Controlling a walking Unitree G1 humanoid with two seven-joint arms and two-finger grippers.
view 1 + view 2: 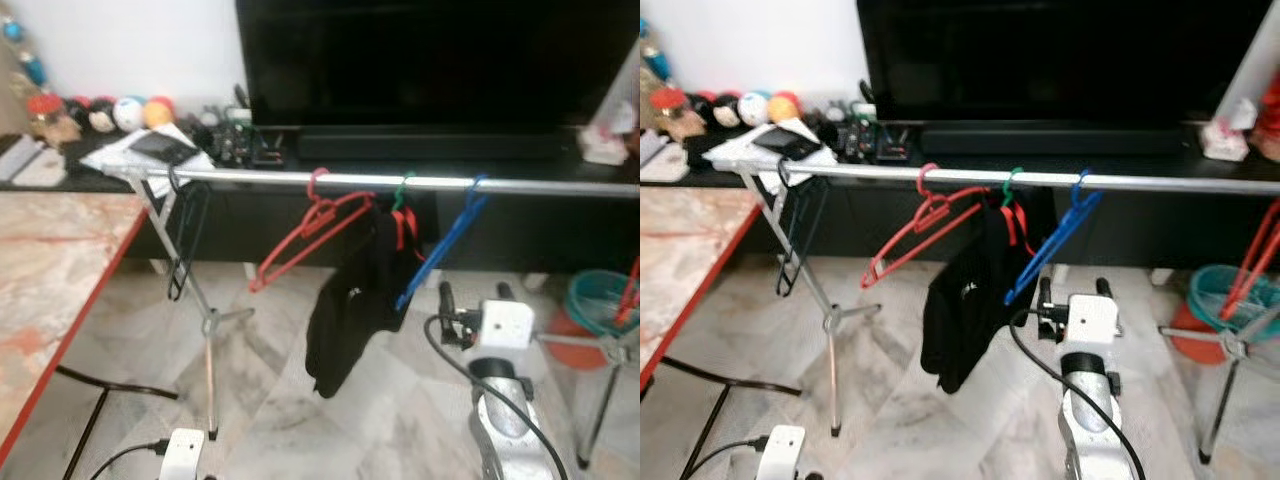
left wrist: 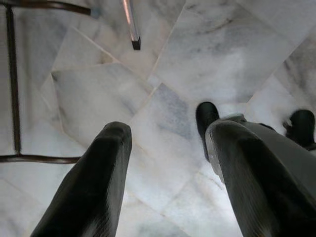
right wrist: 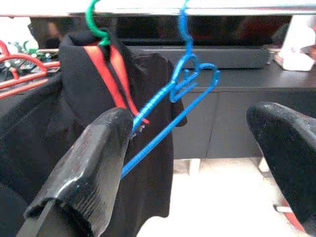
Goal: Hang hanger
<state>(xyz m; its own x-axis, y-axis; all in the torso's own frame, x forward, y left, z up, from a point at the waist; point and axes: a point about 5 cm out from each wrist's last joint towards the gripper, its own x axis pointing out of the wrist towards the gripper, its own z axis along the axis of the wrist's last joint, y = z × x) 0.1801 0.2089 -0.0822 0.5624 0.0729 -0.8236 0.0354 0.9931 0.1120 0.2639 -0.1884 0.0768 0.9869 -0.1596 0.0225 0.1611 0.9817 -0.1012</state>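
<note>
Hanging by its hook from the silver rail (image 1: 420,182), the blue hanger (image 1: 440,245) tilts beside a black garment (image 1: 350,310); the right gripper (image 1: 472,292) sits just below it, above marble floor (image 1: 260,380). Its wrist view shows fingers (image 3: 94,168) spread wide, empty. The left gripper (image 2: 168,163) is open too, aimed floorward

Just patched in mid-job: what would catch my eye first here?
The silver rail running across in front of the TV stand, with a red hanger, a black garment on a green hook and a blue hanger on it. The right claw sits open just short of the blue hanger.
</note>
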